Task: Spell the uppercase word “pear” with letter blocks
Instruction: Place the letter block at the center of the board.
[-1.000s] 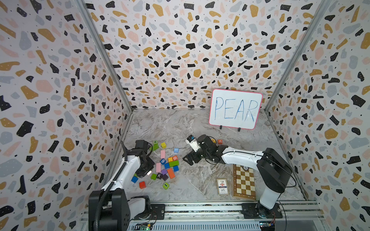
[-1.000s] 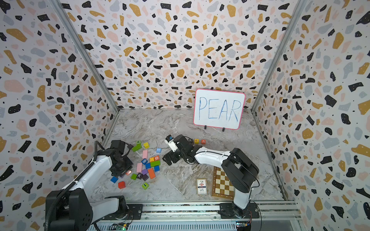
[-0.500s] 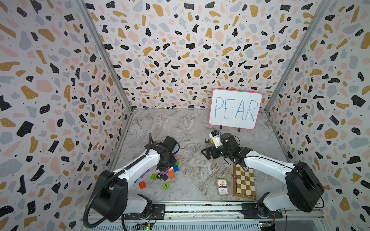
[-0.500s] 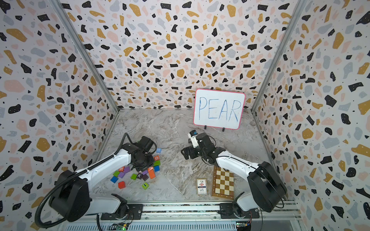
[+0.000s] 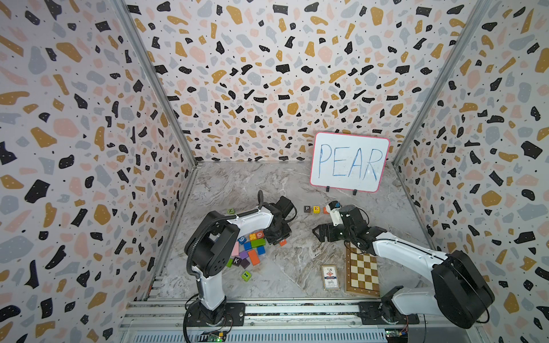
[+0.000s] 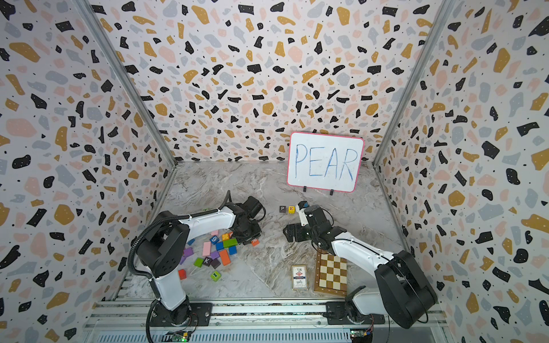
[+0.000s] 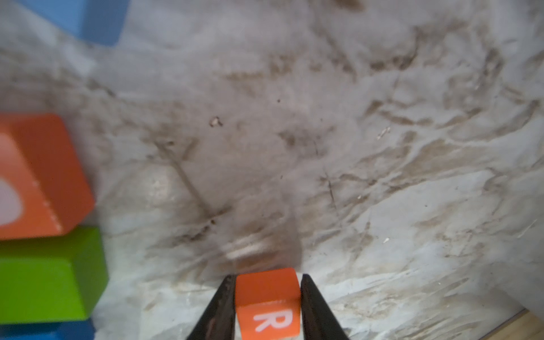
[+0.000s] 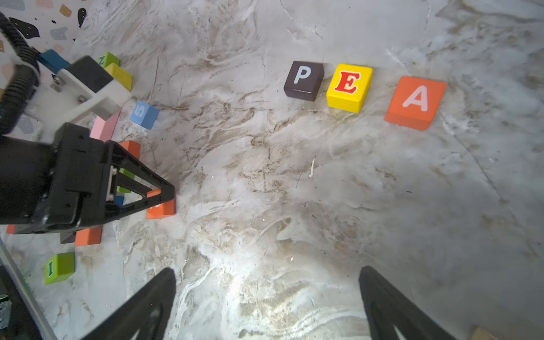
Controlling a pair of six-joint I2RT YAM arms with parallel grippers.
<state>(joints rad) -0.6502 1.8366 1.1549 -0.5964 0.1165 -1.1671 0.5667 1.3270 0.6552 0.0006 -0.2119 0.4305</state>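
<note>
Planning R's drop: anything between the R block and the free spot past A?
No blocks: the marble from the R block to beyond the A block is bare. The open right tool hovers close beside that route.

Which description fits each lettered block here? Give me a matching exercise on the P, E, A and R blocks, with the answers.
Blocks:
1. P block
2. E block
3. A block
4. R block

Descriptions:
a. yellow, with a red letter
b. between the jaws of the left gripper
c. black, at one end of the row
d. orange, in the row next to the yellow one

Pairs: 1-c, 2-a, 3-d, 4-b.
</note>
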